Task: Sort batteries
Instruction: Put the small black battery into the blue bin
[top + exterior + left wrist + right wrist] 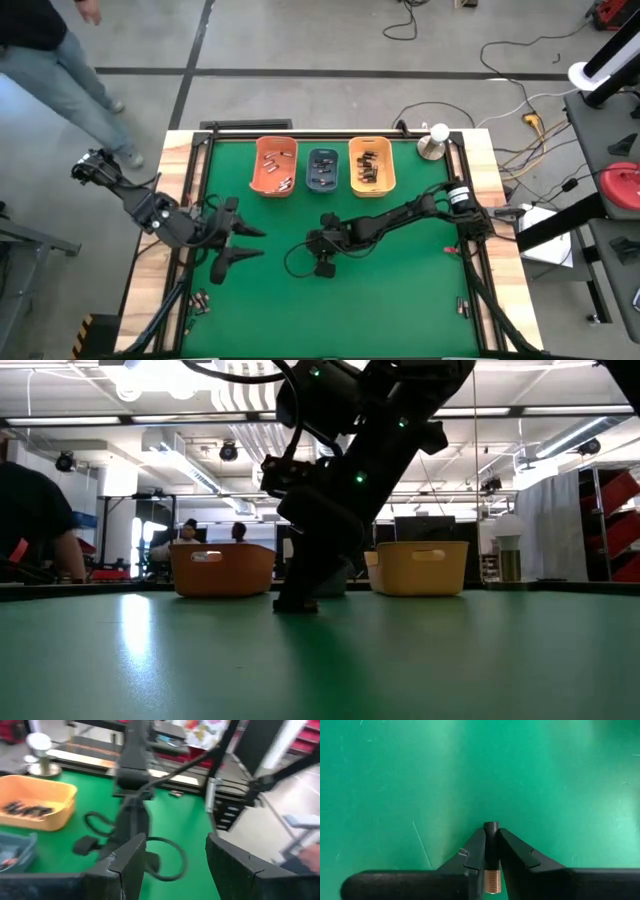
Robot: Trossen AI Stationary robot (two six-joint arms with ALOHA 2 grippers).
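Right wrist view shows right gripper [491,851] fingers clenched on a dark, copper-ended battery [491,855]; no label is readable. Left gripper [175,865] fingers are spread apart, grasping nothing, over the counter [400,300].

Both robot arms are matte black, jointed, with looping black cables. The right arm [400,217] shows small green indicator lights; a silver band circles its base.

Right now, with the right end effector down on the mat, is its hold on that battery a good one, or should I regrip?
Keep it. The right end effector clamps the battery across its round sides, from above, with the dark end poking past the fingertips and the coppery end behind. Gripping across the narrow body suits a cylinder. The left end effector waits open.
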